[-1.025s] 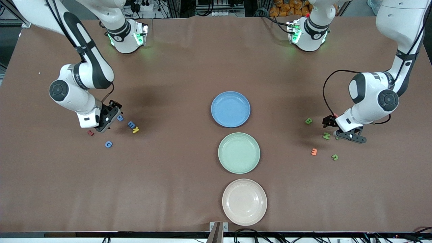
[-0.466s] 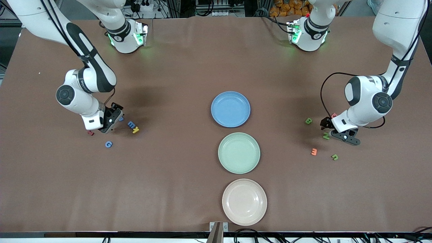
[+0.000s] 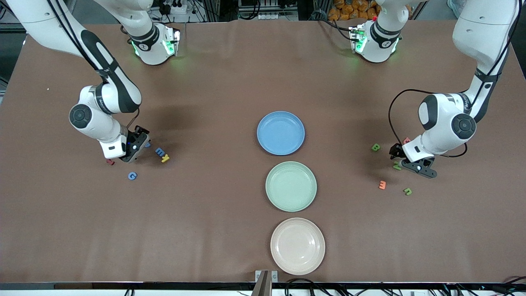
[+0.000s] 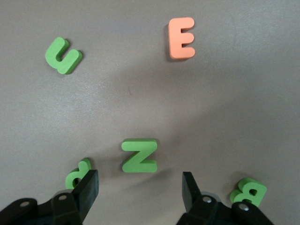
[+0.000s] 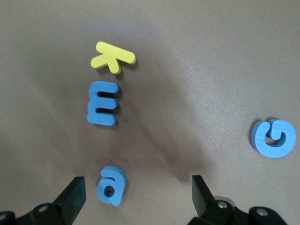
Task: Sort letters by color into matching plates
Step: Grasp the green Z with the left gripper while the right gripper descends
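Observation:
My right gripper (image 3: 139, 142) is open low over a blue "a" (image 5: 111, 184), which lies between its fingers, close to one of them. A blue E (image 5: 101, 102), a yellow K (image 5: 115, 57) and a blue G (image 5: 273, 137) lie near it. My left gripper (image 3: 395, 157) is open low over the table, just short of a green Z (image 4: 139, 155). A green B (image 4: 248, 192), a green rounded letter (image 4: 78, 173) and a green U (image 4: 63, 55) lie around it. The blue plate (image 3: 280, 132) and the mint green plate (image 3: 291, 186) sit empty mid-table.
An orange E (image 4: 181, 38) lies near the green letters. A red letter (image 3: 110, 162) lies beside the right gripper and a pink one (image 3: 407, 140) beside the left wrist. A cream-pink plate (image 3: 297, 246) sits nearest the front camera.
Both arms have shifted slightly toward the middle of the table and settled lower over their letter groups. The letters and plates have not moved.

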`<move>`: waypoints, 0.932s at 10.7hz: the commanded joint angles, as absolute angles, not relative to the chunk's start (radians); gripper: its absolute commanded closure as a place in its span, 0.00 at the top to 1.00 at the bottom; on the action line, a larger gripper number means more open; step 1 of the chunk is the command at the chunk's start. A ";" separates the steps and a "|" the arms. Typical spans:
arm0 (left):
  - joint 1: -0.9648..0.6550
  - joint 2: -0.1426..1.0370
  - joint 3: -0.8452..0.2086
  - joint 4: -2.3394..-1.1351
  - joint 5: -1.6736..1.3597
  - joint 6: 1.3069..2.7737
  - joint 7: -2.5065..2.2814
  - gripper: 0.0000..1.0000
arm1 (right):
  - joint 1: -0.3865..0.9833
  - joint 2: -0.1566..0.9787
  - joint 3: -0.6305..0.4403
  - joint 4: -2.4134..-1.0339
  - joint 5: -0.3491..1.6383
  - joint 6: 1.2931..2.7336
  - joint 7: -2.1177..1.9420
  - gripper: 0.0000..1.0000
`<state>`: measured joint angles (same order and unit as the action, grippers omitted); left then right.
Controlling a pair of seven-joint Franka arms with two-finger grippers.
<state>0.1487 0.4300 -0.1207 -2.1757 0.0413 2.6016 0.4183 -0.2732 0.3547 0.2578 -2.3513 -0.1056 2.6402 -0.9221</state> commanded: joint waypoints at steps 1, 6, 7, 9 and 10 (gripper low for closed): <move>0.152 0.474 -0.121 -2.140 0.060 2.626 0.436 0.80 | -0.299 0.360 0.271 -2.376 -0.137 2.683 -0.933 1.00; 0.146 0.502 -0.121 -2.114 0.058 2.626 0.433 0.74 | -0.298 0.357 0.272 -2.402 -0.137 2.701 -0.933 1.00; 0.144 0.502 -0.121 -2.114 0.058 2.628 0.430 0.72 | -0.298 0.359 0.272 -2.402 -0.137 2.701 -0.933 1.00; 0.143 0.506 -0.121 -2.114 0.058 2.628 0.422 0.70 | -0.296 0.357 0.271 -2.404 -0.155 2.701 -0.933 1.00; 0.140 0.508 -0.121 -2.114 0.058 2.628 0.417 0.68 | -0.296 0.357 0.272 -2.404 -0.167 2.701 -0.934 1.00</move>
